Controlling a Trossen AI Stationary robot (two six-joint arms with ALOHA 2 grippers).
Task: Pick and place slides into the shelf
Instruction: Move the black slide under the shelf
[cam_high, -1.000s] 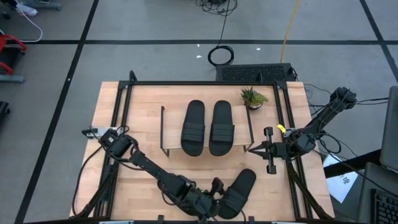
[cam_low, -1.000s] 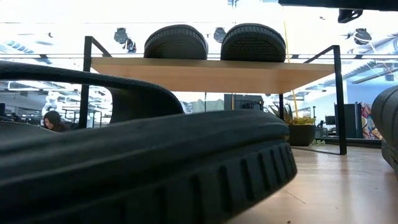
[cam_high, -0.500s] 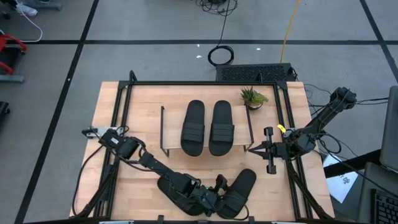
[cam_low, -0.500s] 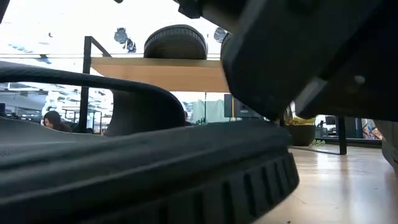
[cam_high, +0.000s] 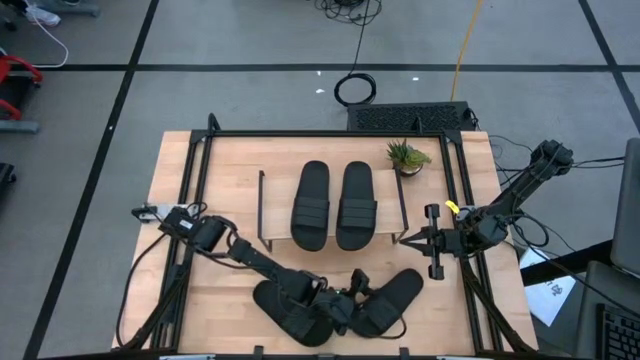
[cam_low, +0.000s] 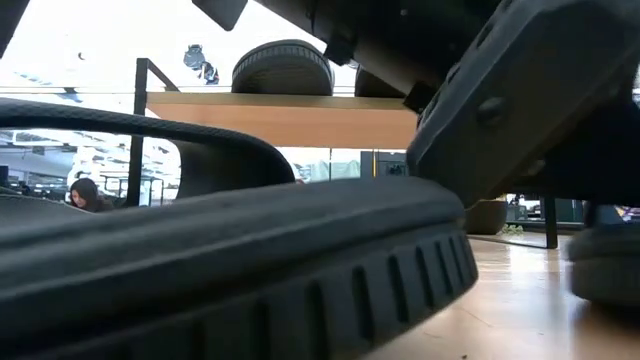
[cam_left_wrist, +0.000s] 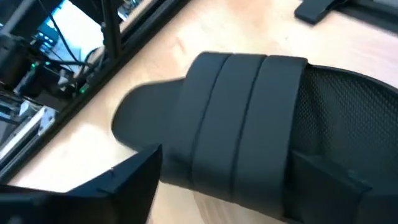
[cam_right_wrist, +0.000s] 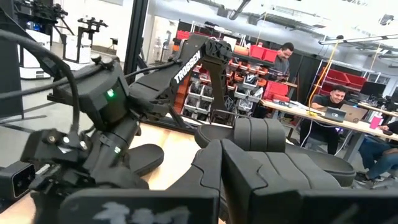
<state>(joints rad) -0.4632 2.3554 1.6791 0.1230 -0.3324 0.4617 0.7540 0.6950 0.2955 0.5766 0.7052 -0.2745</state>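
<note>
The left gripper (cam_high: 352, 298) stood with its fingers spread either side of the strap of a black open-toe slide sandal (cam_high: 392, 299) at the table's near edge — seemingly set to pinch it. Two matching slides (cam_high: 333, 204) already lay on the low wood-topped shelf (cam_high: 268, 212); the right gripper (cam_high: 433, 240), pressed together, waited beside it.

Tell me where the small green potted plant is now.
In the high view, the small green potted plant stands on the wooden table, towards its far right, just beyond the right end of the shelf carrying two black slides.

Matt black slides (cam_high: 333, 205), pale wood shelf (cam_high: 283, 240)
</note>
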